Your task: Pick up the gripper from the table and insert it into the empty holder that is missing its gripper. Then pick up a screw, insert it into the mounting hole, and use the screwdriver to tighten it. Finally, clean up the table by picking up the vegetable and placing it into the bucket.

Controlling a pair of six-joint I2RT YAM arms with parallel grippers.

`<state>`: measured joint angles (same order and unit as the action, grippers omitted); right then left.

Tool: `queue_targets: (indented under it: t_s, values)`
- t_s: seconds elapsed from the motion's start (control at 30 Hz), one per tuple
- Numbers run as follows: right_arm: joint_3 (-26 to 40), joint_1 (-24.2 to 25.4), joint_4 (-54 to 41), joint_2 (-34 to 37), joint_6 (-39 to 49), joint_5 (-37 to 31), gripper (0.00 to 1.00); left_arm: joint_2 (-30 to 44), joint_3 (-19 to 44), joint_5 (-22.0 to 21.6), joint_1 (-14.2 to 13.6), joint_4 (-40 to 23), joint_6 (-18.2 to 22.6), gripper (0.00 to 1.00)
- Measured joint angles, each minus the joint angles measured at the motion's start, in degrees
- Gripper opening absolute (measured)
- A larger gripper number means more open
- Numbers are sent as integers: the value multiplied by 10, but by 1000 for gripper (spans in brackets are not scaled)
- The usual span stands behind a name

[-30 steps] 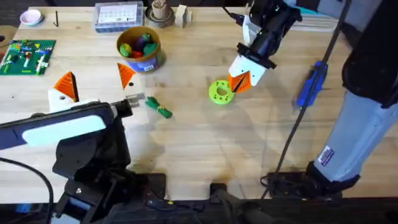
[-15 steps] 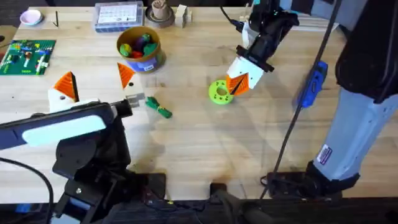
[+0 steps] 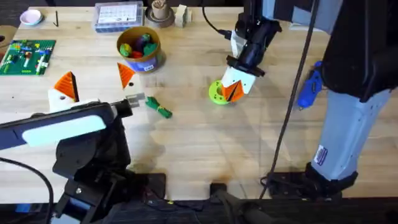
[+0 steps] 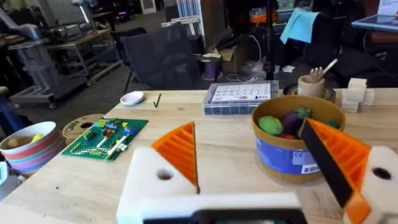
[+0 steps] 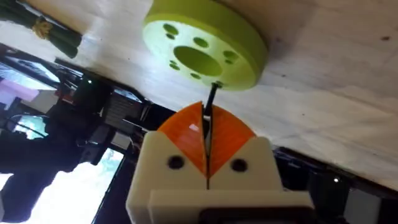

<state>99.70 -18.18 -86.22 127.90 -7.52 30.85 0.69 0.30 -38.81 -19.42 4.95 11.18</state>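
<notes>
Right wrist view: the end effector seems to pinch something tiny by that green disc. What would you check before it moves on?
1. Thin black screw pinched in the right end effector: ok.
2. Screw tip lined up with a hole in the round lime-green plastic disc: cannot tell; it sits near the rim.
3. Blue pen-shaped screwdriver lying free on the table: ok.
4. Left end effector open and holding nothing: ok.
5. Small green toy vegetable in the yellow-rimmed blue bucket: not ok, it lies on the table.
</notes>
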Motion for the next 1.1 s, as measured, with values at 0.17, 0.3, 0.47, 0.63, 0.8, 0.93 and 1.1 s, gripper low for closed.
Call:
queue_targets:
  t_s: [0.17, 0.3, 0.47, 0.63, 0.8, 0.93, 1.1]
  values:
    - [0, 0, 3, 0, -6, 0, 6, 0, 0, 0, 0, 0, 0, 993]
    - [0, 0, 5, 0, -10, -1, 6, 0, 0, 0, 0, 0, 0, 993]
    - [0, 0, 19, 0, -11, -3, 6, 0, 0, 0, 0, 0, 0, 993]
    - [0, 0, 22, 0, -15, -15, 6, 0, 0, 0, 0, 0, 0, 992]
    - [0, 0, 22, 0, -19, -17, 6, 0, 0, 0, 0, 0, 0, 993]
    - [0, 0, 22, 0, -19, -17, 6, 0, 0, 0, 0, 0, 0, 993]
    - [0, 0, 22, 0, -20, -17, 6, 0, 0, 0, 0, 0, 0, 993]
